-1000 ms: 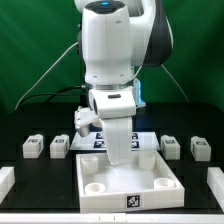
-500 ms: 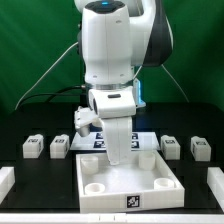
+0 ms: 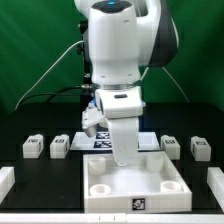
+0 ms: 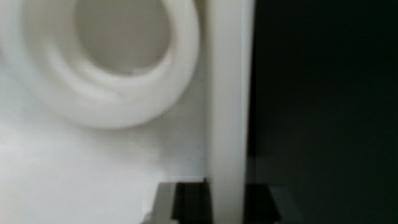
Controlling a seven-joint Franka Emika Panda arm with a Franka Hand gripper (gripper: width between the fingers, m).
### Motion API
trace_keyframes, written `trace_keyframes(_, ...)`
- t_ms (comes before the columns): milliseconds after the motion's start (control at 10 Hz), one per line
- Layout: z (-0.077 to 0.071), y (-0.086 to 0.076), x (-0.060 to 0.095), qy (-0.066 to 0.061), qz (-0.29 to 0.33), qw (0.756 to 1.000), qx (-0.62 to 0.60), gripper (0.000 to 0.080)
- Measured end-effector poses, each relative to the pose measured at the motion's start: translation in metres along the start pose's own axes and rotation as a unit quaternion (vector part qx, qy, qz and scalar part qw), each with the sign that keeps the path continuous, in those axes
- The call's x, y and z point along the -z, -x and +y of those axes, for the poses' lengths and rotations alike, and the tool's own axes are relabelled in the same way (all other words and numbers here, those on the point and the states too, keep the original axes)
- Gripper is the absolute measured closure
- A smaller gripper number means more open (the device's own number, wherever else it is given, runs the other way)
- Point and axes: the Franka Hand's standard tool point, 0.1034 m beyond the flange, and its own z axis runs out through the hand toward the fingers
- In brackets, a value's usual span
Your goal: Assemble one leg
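Jaws are standing nearly shut and are most likely closing on the tray's wall. In the exterior view the gripper point(image 3: 122, 157) is reaching low at the far wall of the tray point(image 3: 100, 203), and a long white fingertip is showing against that wall. All four legs are lying on the table point(image 3: 40, 180), apart from the gripper: one leg point(image 3: 33, 148) and a second leg point(image 3: 60, 146) at the exterior view's left of the tray, a third leg point(image 3: 171, 146) and a fourth leg point(image 3: 200, 148) at the exterior view's right. So I am judging that no leg is being carried. Round sockets point(image 3: 100, 185) are showing open in the tray's corners. In the wrist view a socket point(image 4: 107, 50) is filling much of the picture, very near the camera, and a tray wall point(image 4: 228, 100) is running beside it, with the dark table point(image 4: 329, 100) beyond; the fingers are not showing sharply there. To my judgement the arm is working on the tray itself, perhaps placing or steadying it, and the leg step is not yet begun. The next move is calling for sliding the tray on to the right before letting go, then going to one leg, gripping it squarely and bringing it upright over an open socket.
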Motion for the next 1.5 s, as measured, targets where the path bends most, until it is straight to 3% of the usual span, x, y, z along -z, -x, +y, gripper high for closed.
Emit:
trace_keyframes(200, 0.03, -0.024, 0.003, 0.0, 0.007, 1.0, -0.026, 0.0738)
trace_keyframes(500, 0.039, -0.05, 0.005, -0.044, 0.006, 0.998, -0.049, 0.0737)
trace_keyframes(700, 0.039, -0.051, 0.005, -0.074, -0.004, 0.996, -0.048, 0.0735)
trace_keyframes(900, 0.039, -0.05, 0.002, -0.066, -0.007, 0.997, -0.044, 0.0727)
trace_keyframes(1100, 0.039, -0.05, 0.001, -0.066, -0.007, 0.997, -0.044, 0.0725)
trace_keyframes(1300, 0.039, -0.049, 0.001, -0.067, -0.007, 0.997, -0.044, 0.0413)
trace_keyframes(1400, 0.038, -0.049, 0.001, -0.067, -0.007, 0.997, -0.045, 0.0413)
trace_keyframes(1500, 0.038, -0.049, 0.0, -0.067, -0.007, 0.997, -0.045, 0.0235)
